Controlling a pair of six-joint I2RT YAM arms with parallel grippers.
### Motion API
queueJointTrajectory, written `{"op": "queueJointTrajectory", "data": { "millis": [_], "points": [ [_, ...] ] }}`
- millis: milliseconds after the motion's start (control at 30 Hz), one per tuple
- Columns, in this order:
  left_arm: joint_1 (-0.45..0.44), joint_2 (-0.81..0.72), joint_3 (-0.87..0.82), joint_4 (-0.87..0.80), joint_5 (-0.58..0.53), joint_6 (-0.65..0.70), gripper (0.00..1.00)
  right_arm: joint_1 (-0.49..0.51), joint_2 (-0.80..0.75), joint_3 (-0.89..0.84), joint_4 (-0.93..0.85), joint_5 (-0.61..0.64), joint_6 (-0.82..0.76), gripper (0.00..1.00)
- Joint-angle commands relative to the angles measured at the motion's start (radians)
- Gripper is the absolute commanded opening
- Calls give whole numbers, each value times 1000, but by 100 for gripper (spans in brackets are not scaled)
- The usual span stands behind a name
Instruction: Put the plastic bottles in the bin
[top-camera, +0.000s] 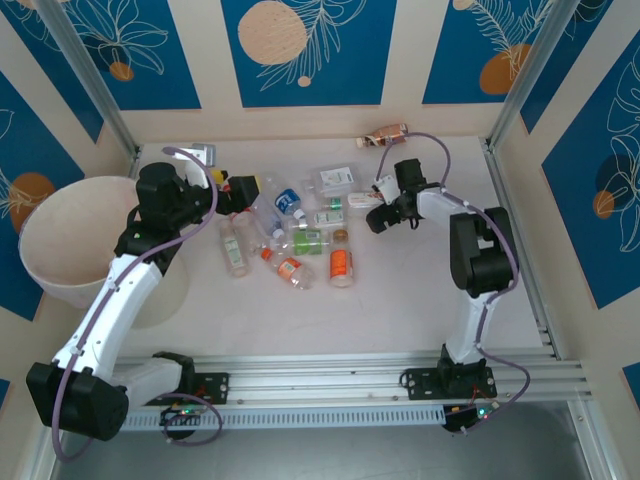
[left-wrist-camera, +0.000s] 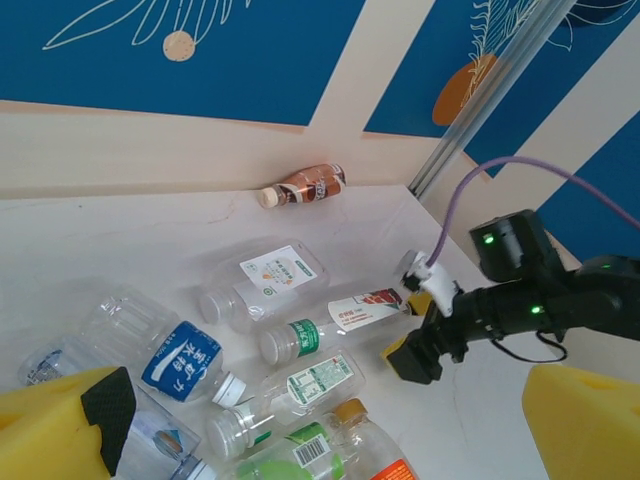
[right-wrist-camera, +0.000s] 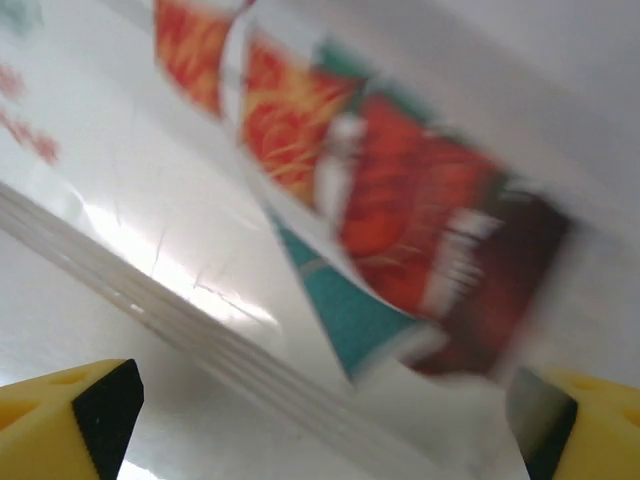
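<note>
White tabletop (top-camera: 400, 300) holds the plastic bottles (top-camera: 342, 265), which lie on their sides mid-frame with their long axes pointing in many directions. My right gripper (top-camera: 378, 210), fingers spread wide, sits just beside a red-labelled bottle (right-wrist-camera: 400, 230) lying roughly left-to-right in the overhead view. My left gripper (top-camera: 238, 190) gapes open at the pile's upper left. The bin (top-camera: 60, 280) stands upright at far left.

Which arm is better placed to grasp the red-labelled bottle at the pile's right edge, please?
Right. The right gripper stands open at the red-labelled bottle, whose label lies between its fingers in the wrist view. The left gripper, also open, hovers across the pile, nearer the bin.
</note>
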Motion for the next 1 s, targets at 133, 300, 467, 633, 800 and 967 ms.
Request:
{"op": "queueJointTrajectory", "data": {
  "millis": [133, 300, 467, 633, 800, 967],
  "points": [
    [-17, 10, -18, -1, -44, 22, 100, -14, -256, -80, 40, -109, 612, 100],
    [-17, 18, -24, 4, -56, 27, 100, -14, -192, -11, -66, -70, 1181, 100],
    [-17, 10, -37, -3, -81, 49, 100, 19, -37, 147, -139, -9, 1519, 100],
    [-17, -15, -76, 22, -95, 60, 100, 36, 133, 362, -279, 105, 1647, 99],
    [-17, -14, -85, 22, -105, 85, 100, 50, 268, 549, -441, 154, 1685, 100],
    [-16, -12, -91, 15, -116, 106, 100, 48, 323, 562, -449, 127, 1719, 100]
  ]
}}
